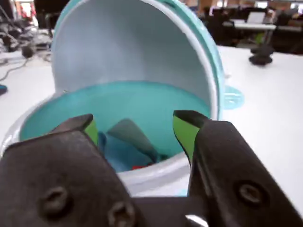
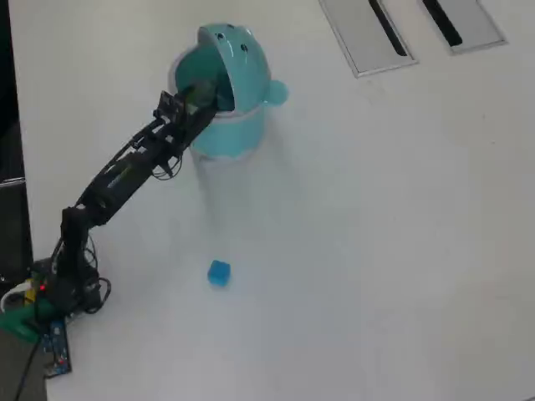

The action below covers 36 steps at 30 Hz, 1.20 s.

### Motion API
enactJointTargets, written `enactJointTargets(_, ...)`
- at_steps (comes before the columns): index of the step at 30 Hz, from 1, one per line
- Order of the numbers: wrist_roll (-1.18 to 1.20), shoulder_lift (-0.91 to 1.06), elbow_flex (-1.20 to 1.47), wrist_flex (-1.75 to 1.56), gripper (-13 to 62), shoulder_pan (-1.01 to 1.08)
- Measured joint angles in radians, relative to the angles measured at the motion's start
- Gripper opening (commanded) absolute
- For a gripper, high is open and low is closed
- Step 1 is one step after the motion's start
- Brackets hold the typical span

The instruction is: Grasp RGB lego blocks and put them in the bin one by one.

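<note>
The light teal bin [image 2: 238, 125] stands at the back of the white table with its domed lid [image 1: 132, 47] flipped up. My gripper [image 1: 135, 120] hangs over the bin's mouth, open, its green-lined fingers [image 1: 184, 135] apart with nothing between them. Down inside the bin a sliver of a red lego block [image 1: 140, 167] shows above the near rim [image 1: 156, 177], beside a blue-grey shape I cannot make out. In the overhead view the gripper [image 2: 205, 90] reaches into the opening from the left. A blue lego block [image 2: 218, 272] lies alone on the table, well in front of the bin.
A knob [image 1: 233, 97] sticks out from the bin's side. A dark object [image 1: 261, 54] sits on the table behind and to the right. Cables [image 1: 19, 47] lie at the back left. Two grey slotted panels [image 2: 368, 29] are set in the table's far right. The arm's base [image 2: 50, 292] stands at the lower left.
</note>
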Motion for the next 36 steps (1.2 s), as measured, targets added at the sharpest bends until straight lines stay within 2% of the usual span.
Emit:
enactJointTargets(18, -0.021, 0.284, 0.367, 0.005, 31.8, 0.333)
enactJointTargets(36, -0.184, 0.385, 0.738, -0.031, 33.2, 0.565)
